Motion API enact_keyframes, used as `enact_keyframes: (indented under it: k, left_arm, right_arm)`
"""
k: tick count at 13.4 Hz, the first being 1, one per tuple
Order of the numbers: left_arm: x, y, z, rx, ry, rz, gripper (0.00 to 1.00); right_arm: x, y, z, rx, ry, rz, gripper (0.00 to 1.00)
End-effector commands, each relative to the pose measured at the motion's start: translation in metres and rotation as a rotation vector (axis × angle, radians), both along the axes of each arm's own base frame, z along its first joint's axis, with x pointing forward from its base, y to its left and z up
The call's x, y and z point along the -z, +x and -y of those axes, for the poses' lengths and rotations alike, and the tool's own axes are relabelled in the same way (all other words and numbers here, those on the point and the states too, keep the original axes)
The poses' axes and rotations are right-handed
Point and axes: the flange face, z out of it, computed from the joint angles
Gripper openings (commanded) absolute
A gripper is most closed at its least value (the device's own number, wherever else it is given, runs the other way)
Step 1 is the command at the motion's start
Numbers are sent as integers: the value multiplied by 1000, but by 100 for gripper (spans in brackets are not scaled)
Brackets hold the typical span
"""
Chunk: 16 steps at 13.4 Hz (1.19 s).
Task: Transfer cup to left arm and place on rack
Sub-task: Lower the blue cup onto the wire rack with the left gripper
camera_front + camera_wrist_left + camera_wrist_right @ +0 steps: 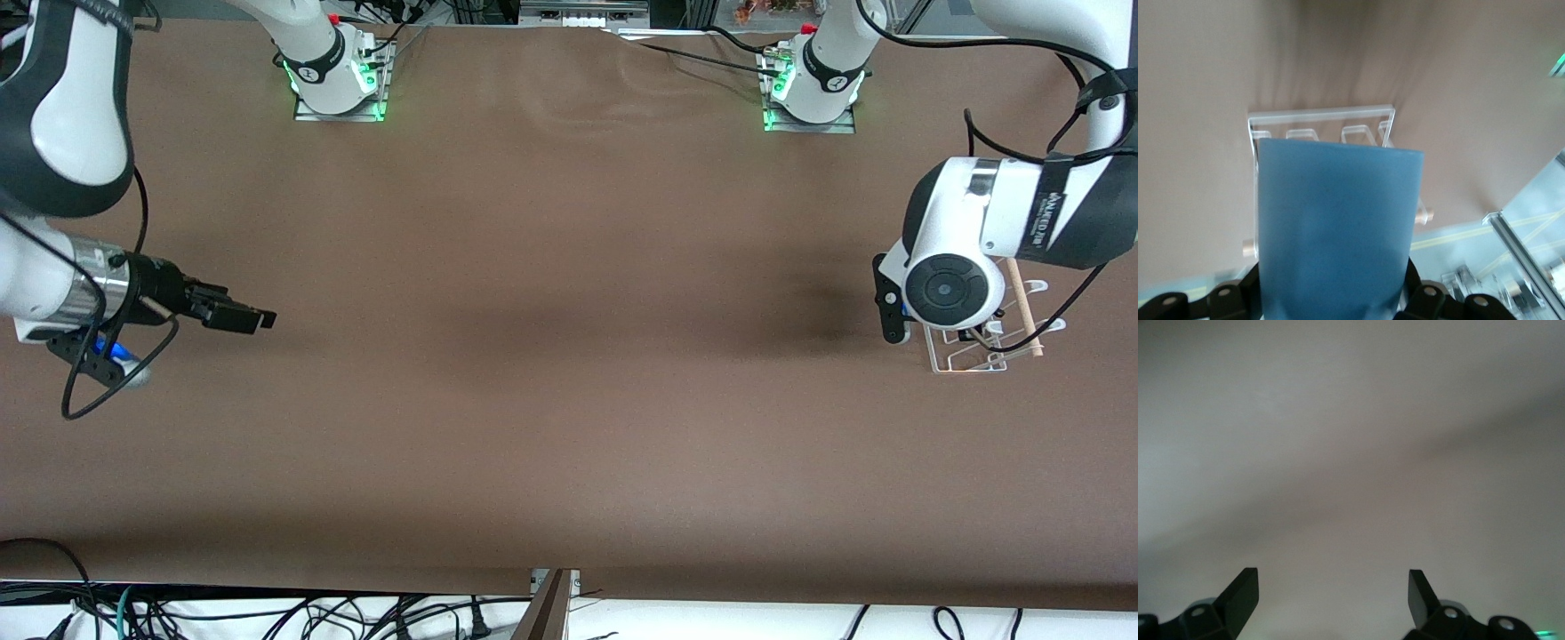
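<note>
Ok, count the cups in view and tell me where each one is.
1. The cup is held in the left pincer, above the rack at the left arm's end of the table. None elsewhere in view.

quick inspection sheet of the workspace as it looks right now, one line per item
surface: brown table, bare in the middle.
job's things: light-blue cup held in the left gripper over the white rack, which sits at the left arm's end.
clutter: nothing seen.
grippers: left gripper shut on the cup; right gripper open and empty, waiting over the right arm's end.
cables: black cable looping off the right wrist.
surroundings: loose cords along the table's near edge.
</note>
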Motion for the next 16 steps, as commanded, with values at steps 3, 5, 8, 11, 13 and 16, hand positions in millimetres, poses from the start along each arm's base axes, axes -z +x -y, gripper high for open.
enact_keyframes:
  k: [3,5,8,11,13,16]
  left_arm:
    - [37,-45,-6,-154,415,23,0]
    - [57,-74,1,-203,517,81,0]
    - [83,-104,-4,-202,657,192,0]
    - [85,-108,-14,-180,700,214,0]
    - [88,-119,-21,-146,687,225,0]
    - [97,-122,-46,-151,663,231,0]
  right_arm:
    - [-9,-65,1,-133,-108,75,99]
    - [-10,-90,14,-203,-120,122,99]
    - [-21,-106,37,-328,-126,141,99]
    - [-30,-107,46,-355,-170,126,99]
    - [-42,-101,60,-372,-163,104,99]
    - [-49,-98,65,-371,-160,77,99]
